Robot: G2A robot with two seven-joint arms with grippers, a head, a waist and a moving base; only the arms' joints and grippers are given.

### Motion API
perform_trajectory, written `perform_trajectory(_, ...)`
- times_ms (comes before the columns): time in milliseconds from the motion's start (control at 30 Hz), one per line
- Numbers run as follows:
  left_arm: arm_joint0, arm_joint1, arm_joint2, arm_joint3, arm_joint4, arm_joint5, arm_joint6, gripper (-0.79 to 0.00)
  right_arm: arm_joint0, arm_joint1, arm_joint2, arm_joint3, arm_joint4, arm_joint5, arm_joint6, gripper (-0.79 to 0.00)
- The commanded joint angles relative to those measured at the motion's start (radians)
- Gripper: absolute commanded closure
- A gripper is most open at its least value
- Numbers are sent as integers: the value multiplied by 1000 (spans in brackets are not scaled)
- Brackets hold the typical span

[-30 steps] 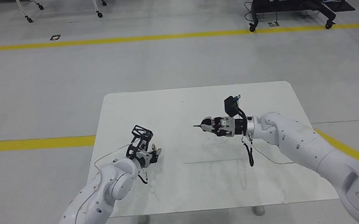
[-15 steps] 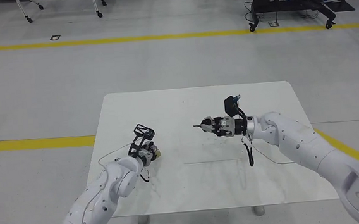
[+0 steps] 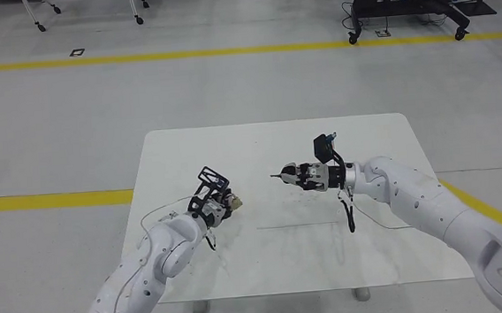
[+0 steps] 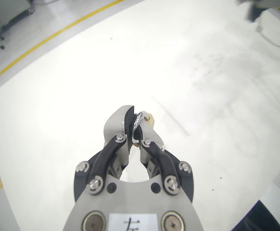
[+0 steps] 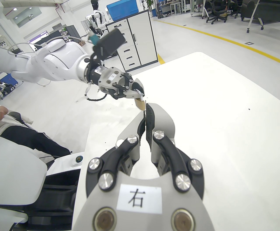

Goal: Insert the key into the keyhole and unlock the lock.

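Observation:
My left gripper [image 4: 136,119] is shut on a small brass padlock [image 4: 151,120], clamping its silver shackle [image 4: 137,123] so the body sticks out past the fingertips. In the top view this gripper [image 3: 227,203] hovers over the table's left-middle. My right gripper [image 3: 288,175] is a short way to its right, shut on the key [image 3: 276,176], whose tip points left at the lock. From the right wrist, the padlock [image 5: 140,104] hangs just beyond my right gripper [image 5: 146,110], with the key's thin edge [image 5: 144,113] between the pads.
The white table [image 3: 286,260] is bare around both arms, with open surface in front and behind. A black cable [image 3: 349,215] dangles from the right forearm. Table edges lie close behind the left arm.
The left arm has carried the padlock rightward and slightly away from the front edge, closing the gap to the key. The right arm has stayed put.

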State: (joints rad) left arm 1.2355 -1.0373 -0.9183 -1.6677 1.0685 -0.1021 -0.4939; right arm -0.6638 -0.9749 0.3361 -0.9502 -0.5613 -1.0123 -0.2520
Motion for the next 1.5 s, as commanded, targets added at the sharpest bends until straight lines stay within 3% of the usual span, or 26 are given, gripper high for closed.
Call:
perform_trajectory(0, -1, 0, -1, 4, -1, 4, -2, 0, 0, 0, 0, 0, 0, 0, 0, 0)
perform_trajectory(267, 5, -1, -5, 10, -39, -2, 1, 0, 0, 0, 0, 0, 0, 0, 0, 0)
perform_trajectory(333, -13, -8, -46, 52, -240, -74, 25, 0, 0, 0, 0, 0, 0, 0, 0, 0)
perform_trajectory(367, -31, -12, -67, 96, -397, -156, 29, 0, -9, -1, 8, -5, 15, 27, -5, 0)
perform_trajectory(467, -142, -31, -102, 286, -847, -356, -73, 0, -26, -6, 37, -34, 33, 79, -22, 0)
perform_trajectory(533, -228, -51, -82, 405, -1127, -398, -212, 0, -35, -9, 58, -48, 34, 90, -50, 0)
perform_trajectory(633, -354, -89, -26, 567, -1416, -352, -393, 0, -55, -9, 93, -63, 11, 106, -105, 0)
perform_trajectory(800, -509, -162, 84, 765, -1577, -290, -511, 0, -102, -4, 151, -89, -48, 189, -188, 0)
perform_trajectory(933, -595, -212, 155, 901, -1516, -374, -463, 0, -118, -1, 167, -99, -57, 203, -208, 0)
perform_trajectory(1200, -595, -212, 155, 901, -1516, -374, -463, 0, -118, -1, 167, -99, -57, 203, -208, 0)
perform_trajectory(1300, -562, -215, 151, 894, -1535, -272, -394, 0, -120, -1, 168, -99, -56, 210, -204, 0)
perform_trajectory(1467, -540, -236, 134, 861, -1748, 119, -407, 0, -148, 4, 212, -145, -70, 314, -151, 0)
